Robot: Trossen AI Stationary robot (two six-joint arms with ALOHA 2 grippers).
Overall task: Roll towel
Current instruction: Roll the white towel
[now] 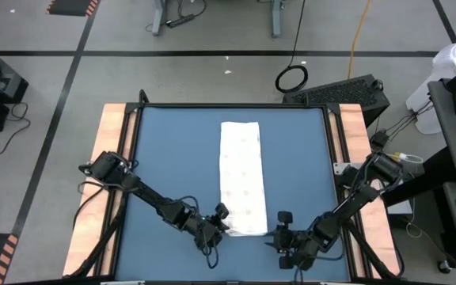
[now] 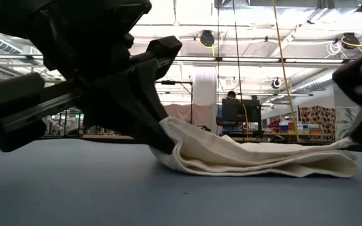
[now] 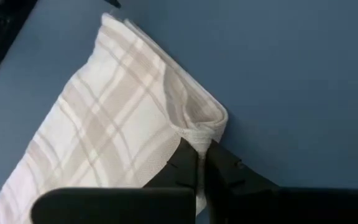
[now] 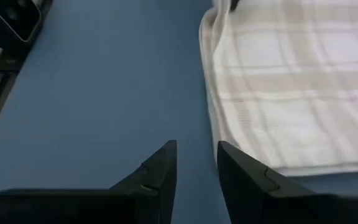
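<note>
The towel (image 1: pixel 241 174), white with a faint plaid, is folded into a long strip that runs from the far side to the near side of the blue table (image 1: pixel 172 158). My left gripper (image 3: pixel 202 168) is shut on its near left corner. My right gripper (image 4: pixel 197 174) stands open just off the near right corner (image 4: pixel 272 163), low over the table, with nothing between its fingers. In the low view the towel's near end (image 2: pixel 263 160) lies in stacked layers. The left arm (image 2: pixel 105 81) fills that picture's left, and the right gripper (image 2: pixel 360 88) shows at its right edge. My left gripper pinches the towel's near left corner (image 3: pixel 202 132) between its two fingers, with several folded layers in the hold. The fingers (image 3: pixel 182 167) slant down at it from the table's near left. The corner (image 2: pixel 170 133) is raised a little, and the rest lies slack on the table.
Wooden boards (image 1: pixel 113 158) flank the blue mat on both sides. Bare mat lies to the left and right of the towel strip. Cables lie on the floor beyond the far edge.
</note>
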